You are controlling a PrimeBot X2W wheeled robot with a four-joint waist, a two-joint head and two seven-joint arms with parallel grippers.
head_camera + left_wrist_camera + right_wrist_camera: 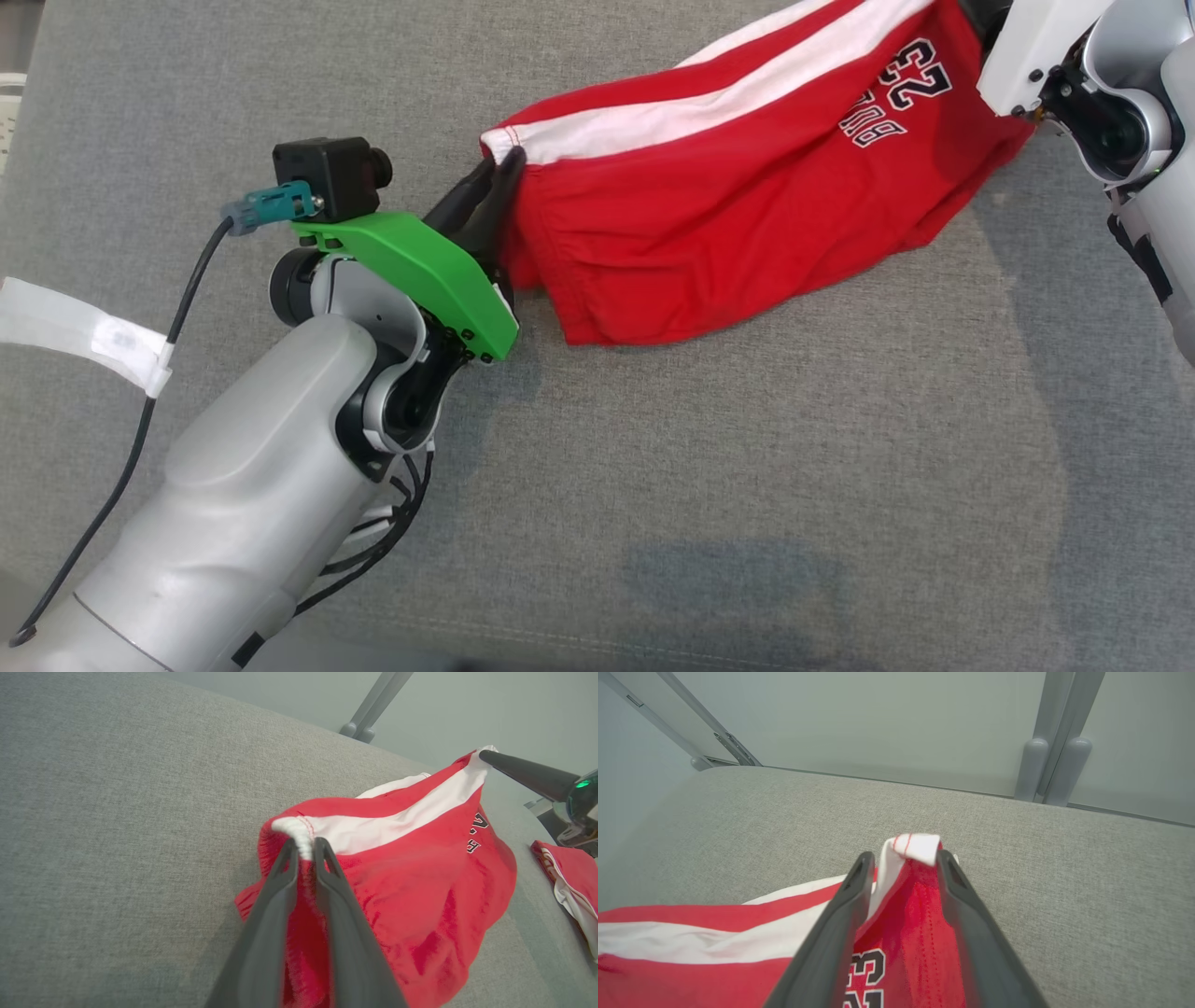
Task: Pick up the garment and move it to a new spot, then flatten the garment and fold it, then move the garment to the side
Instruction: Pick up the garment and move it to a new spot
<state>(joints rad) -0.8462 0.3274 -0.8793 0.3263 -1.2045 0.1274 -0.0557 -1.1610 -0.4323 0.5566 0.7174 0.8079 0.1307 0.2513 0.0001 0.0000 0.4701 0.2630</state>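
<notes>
A grey fabric surface [747, 485] is backed by a pale wall [878, 718]. Over it the red garment [709, 196] is stretched, one corner between the left gripper's fingertips and the opposite one being let go by the right gripper [906, 856]. A second red garment [570, 877] is seen nearby.

Garment [728, 205] on surface [747, 485], between left tool [499, 163] and right tool [903, 858].

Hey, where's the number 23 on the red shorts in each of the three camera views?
Head view: the 23 print sits upper right on the red shorts, upside down.
Left wrist view: 23 print right of centre, partly seen.
Right wrist view: 23 print bottom centre, cut by the lower edge.
Shared landmark: the white stripe running beside it.
</notes>
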